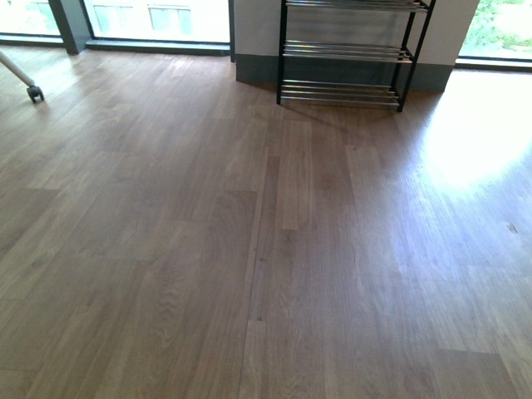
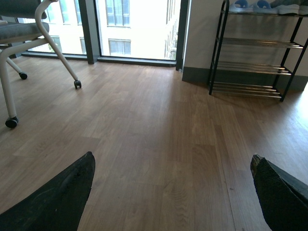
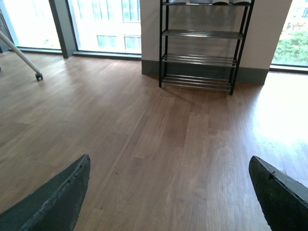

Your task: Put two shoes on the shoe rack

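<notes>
Both my grippers hang spread wide over bare wooden floor [image 1: 249, 274] with nothing between the fingers: the left gripper [image 2: 173, 192] and the right gripper [image 3: 168, 192] each show two dark fingertips far apart, well short of the shoe rack [image 3: 201, 45]. Beyond them, the rack stands against the wall between the windows, its lower tiers bare. On its top tier, well apart from either gripper, I see pale blue slides [image 2: 250, 6] beside a grey sneaker [image 2: 286, 6], while a wheeled chair [image 2: 29, 43] sits far left of the rack.
</notes>
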